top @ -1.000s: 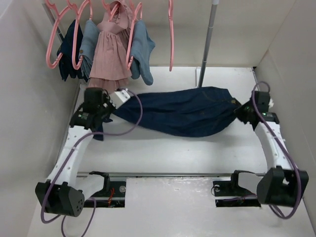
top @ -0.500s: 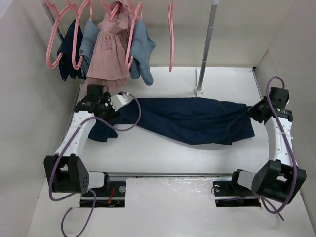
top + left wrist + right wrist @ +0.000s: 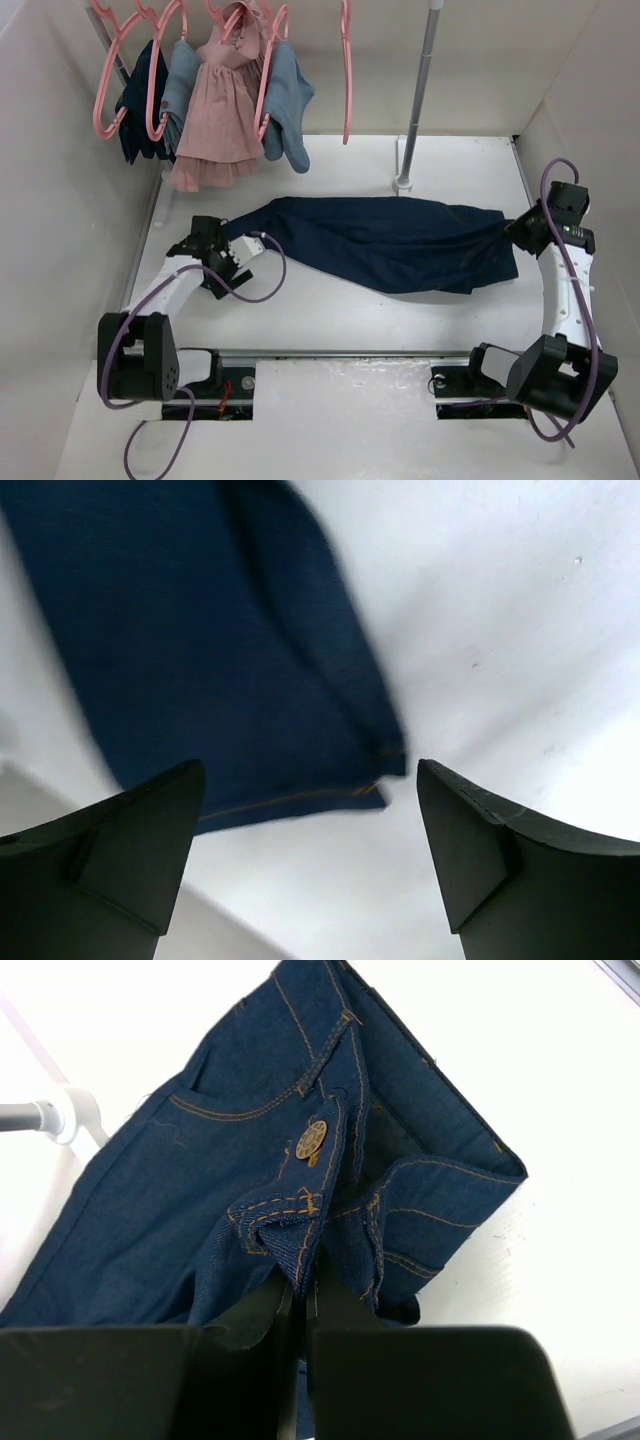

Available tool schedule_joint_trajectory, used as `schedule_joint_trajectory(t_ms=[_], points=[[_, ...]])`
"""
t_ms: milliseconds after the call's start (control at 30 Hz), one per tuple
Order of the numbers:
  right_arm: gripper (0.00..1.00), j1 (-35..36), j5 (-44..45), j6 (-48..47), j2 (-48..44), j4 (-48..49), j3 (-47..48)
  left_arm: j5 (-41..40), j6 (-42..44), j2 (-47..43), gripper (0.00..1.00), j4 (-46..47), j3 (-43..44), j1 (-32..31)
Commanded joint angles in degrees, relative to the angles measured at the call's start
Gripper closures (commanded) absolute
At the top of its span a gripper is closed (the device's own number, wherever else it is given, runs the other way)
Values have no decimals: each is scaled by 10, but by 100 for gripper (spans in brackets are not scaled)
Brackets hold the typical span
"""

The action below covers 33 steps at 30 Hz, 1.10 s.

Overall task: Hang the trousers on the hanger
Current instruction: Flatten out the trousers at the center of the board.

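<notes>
Lower left of the overhead view: your left gripper (image 3: 310, 775) stands wide open and holds nothing, its fingers (image 3: 130, 830) clear of the hem of the trousers (image 3: 390, 245). Right edge: your right gripper (image 3: 520, 230) is clamped on the waistband. The trousers lie across the middle of the table (image 3: 330, 320). Upper centre: the bare pink hanger (image 3: 346, 70) hangs beside the rack pole (image 3: 422, 90).

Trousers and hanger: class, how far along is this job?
Not done yet: the trousers lie stretched out on the table. In hand: the right gripper is shut on the waistband; the left gripper hangs open above the leg hem. Left: the bare hanger is untouched.
</notes>
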Motion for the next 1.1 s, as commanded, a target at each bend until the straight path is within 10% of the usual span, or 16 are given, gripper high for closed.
schedule_joint_trajectory(t_ms=[0, 67, 267, 667, 1067], points=[[99, -4, 25, -11, -5, 9, -4, -26, -41, 37, 16, 101, -48, 0], [99, -4, 25, -11, -5, 9, -4, -49, -41, 59, 22, 126, -54, 0], [99, -4, 43, -11, -22, 9, -4, -13, -28, 89, 98, 71, -9, 59], [100, -10, 56, -27, -16, -3, 63, 97, -10, 131, 100, -68, 331, 226], [100, -10, 55, -33, -16, 12, 121, 44, 43, 149, 100, -82, 407, 279]])
